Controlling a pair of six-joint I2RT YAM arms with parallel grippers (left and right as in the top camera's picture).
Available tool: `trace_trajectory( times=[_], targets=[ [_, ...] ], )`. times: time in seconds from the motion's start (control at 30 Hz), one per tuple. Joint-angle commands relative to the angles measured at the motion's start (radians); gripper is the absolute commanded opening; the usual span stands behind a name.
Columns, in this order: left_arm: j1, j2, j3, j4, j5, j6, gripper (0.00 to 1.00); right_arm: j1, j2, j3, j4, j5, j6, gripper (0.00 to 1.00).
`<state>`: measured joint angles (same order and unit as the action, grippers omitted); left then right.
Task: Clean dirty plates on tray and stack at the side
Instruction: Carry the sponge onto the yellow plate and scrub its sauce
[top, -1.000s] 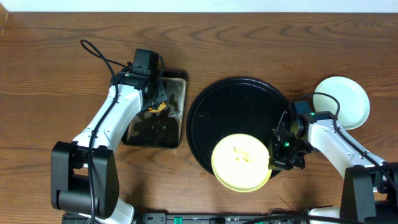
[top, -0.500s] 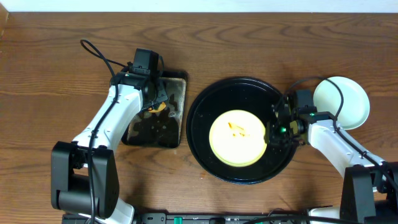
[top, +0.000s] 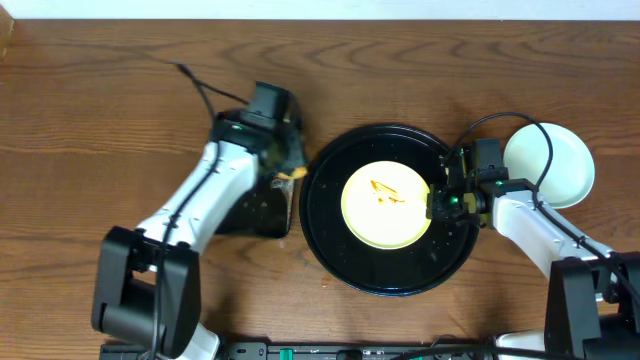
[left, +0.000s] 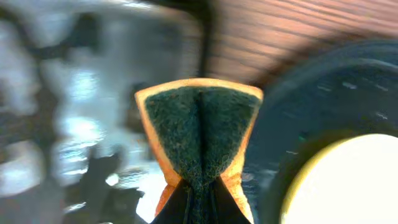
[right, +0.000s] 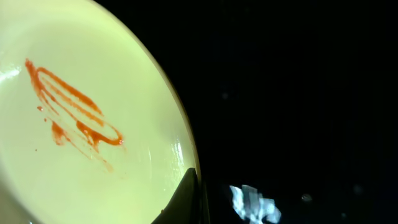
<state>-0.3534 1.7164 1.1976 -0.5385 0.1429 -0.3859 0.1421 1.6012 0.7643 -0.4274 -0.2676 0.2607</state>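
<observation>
Yellow plate (top: 386, 205), sauce-streaked, lies on the black tray (top: 330, 250), rim gripped by the right hand (top: 437, 205); left hand (top: 285, 170) clenches a sponge (left: 199, 130).

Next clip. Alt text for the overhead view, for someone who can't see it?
A yellow plate streaked with orange sauce sits in the middle of a round black tray, the right fingers closed on its right rim. The left fingers hold a sponge just left of the tray, and a pale plate sits on the wooden table to the right.
</observation>
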Motion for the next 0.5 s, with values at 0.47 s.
trace_trajectory(
  times=[0.47],
  targets=[
    [-0.342, 0.107, -0.007, 0.187, 0.030, -0.038, 0.08, 0.036, 0.021, -0.009, -0.003, 0.009, 0.009, 0.01]
  ],
)
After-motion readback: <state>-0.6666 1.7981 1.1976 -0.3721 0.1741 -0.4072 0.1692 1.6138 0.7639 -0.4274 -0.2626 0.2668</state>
